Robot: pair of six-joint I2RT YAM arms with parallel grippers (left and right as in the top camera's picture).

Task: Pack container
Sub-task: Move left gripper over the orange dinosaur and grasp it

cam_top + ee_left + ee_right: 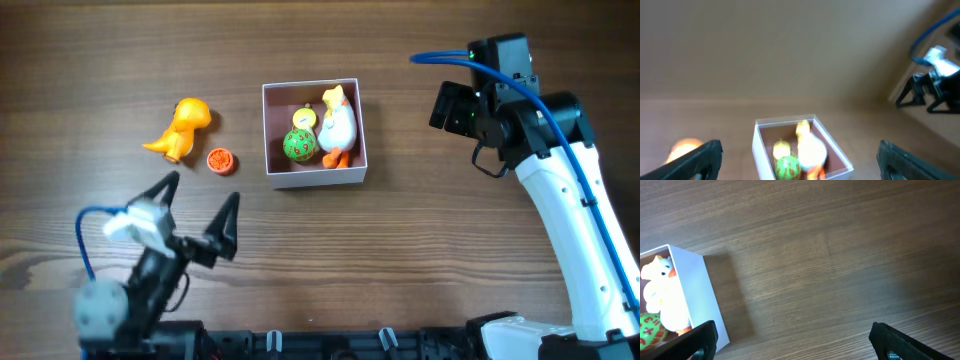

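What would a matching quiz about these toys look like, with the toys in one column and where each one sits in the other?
Toys:
1. white duck
2. green ball
3. orange dinosaur
4. small orange disc

Places:
A. in the container, on the duck's left
B. on the table, between dinosaur and container
C. in the container, right half
D. on the table, farthest left

Pairs: 1-C, 2-A, 3-D, 4-B.

There was one container [315, 180] holding three toys: one white duck [338, 125], one green ball [299, 146], one small yellow piece [304, 118]. Outside lay one orange dinosaur [182, 128] and one orange disc [221, 160]
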